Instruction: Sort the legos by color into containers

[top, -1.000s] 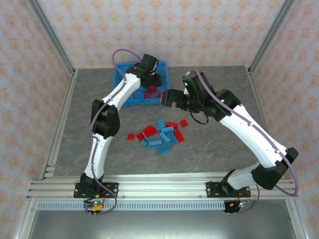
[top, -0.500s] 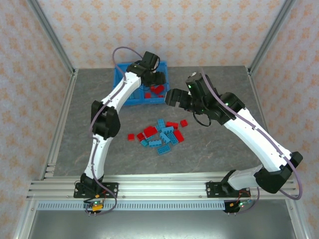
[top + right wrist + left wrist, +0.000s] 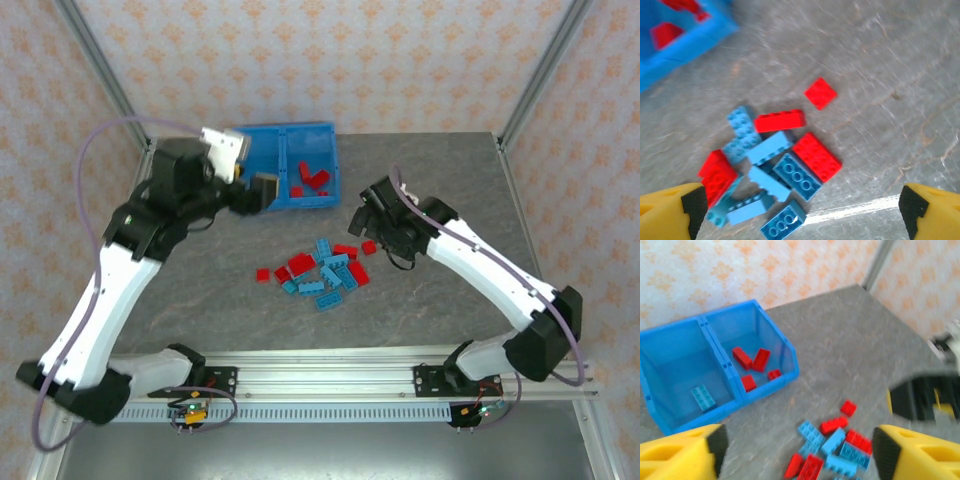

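A translucent blue plastic bin (image 3: 300,128) sits at the far side of the grey stone-patterned table (image 3: 430,300), split by a central wall into two compartments. Small red studded bricks (image 3: 310,182) lie in the right compartment. Nearer the arms, a loose pile of red and light blue bricks (image 3: 322,270) lies on the table. The left gripper (image 3: 262,192) hangs at the bin's near edge. The right gripper (image 3: 360,216) hovers near the pile's far right end.

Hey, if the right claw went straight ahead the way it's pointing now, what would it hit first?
Probably the loose pile of legos on the table: the open right claw points down at it, with a blue brick and a red brick nearest its line. Which one first is unclear.
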`<state>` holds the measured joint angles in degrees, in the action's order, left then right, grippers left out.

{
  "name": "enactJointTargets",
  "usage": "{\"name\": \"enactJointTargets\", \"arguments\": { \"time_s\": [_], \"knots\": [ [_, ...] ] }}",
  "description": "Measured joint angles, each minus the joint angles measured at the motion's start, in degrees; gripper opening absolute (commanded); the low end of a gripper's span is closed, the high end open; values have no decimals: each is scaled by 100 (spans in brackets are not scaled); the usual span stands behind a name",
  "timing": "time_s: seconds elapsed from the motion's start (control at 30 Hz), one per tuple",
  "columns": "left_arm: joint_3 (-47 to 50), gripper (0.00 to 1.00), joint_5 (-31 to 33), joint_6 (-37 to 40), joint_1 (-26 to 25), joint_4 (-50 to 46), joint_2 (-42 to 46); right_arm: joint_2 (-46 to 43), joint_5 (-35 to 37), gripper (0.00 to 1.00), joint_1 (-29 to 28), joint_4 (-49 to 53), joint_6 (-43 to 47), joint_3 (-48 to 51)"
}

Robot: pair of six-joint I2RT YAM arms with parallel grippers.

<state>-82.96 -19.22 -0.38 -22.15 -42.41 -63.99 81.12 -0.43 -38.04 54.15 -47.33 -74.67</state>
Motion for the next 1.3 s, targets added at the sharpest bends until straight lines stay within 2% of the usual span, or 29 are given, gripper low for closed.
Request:
{"name": "enactJointTargets", "arguments": {
  "time_s": [0.13,0.27,0.47,0.6,0.77,0.9,0.97,1.1,1.23,1.3],
  "knots": [
    [1110,99,-409,769,0,-240,774,577,-260,99,179,-33,-579,291],
    [1685,100,-955,1493,0,-704,1189,1257,-529,100,264,-240,-1211,310],
    [1810,100,-1718,2726,0,-1510,1836,2413,-693,99,365,-579,-1851,39],
    [1810,100,-2109,3840,0,-2417,1976,2704,-713,96,402,-787,-2002,-293],
    [1821,100,-2212,4913,-107,-3324,1934,2859,-708,96,435,-966,-2059,-422],
    [1853,100,-2214,5281,-129,-3521,1930,2861,-715,95,503,-1027,-2135,-420],
    [1875,100,-2216,5351,-155,-3526,1908,2861,-737,88,581,-1119,-2210,-385],
    [1958,100,-2234,5434,-188,-3512,1893,2824,-844,67,743,-1502,-2402,-221],
    [2074,100,-2234,5436,-188,-3493,1899,2734,-887,57,772,-1910,-2566,2],
    [2133,100,-2234,5436,-188,-3488,1912,2732,-907,56,772,-2037,-2612,42]
  ]
}}
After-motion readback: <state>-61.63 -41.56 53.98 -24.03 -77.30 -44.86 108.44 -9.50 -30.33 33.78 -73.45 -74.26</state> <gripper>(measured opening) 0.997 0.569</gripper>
